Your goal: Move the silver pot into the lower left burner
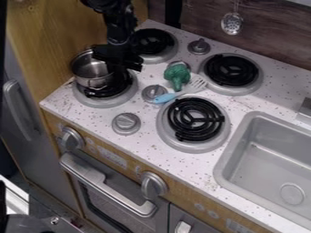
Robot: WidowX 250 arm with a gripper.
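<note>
I have my gripper [119,60] over the back part of the lower left burner [102,101], and I can't tell whether its fingers are parted or clenched. The silver pot [91,70] is just beside them, on the left in my view, overlapping that burner's left side. To their right I see the green broccoli [177,75], near the blue-handled spatula [168,97]; farther out sits the sink [267,159].

A yellow-brown wood wall [45,36] stands beside the gripper [119,60]. A dark wood wall [273,38] is behind it. Lower left of it is a gray door [43,150].
</note>
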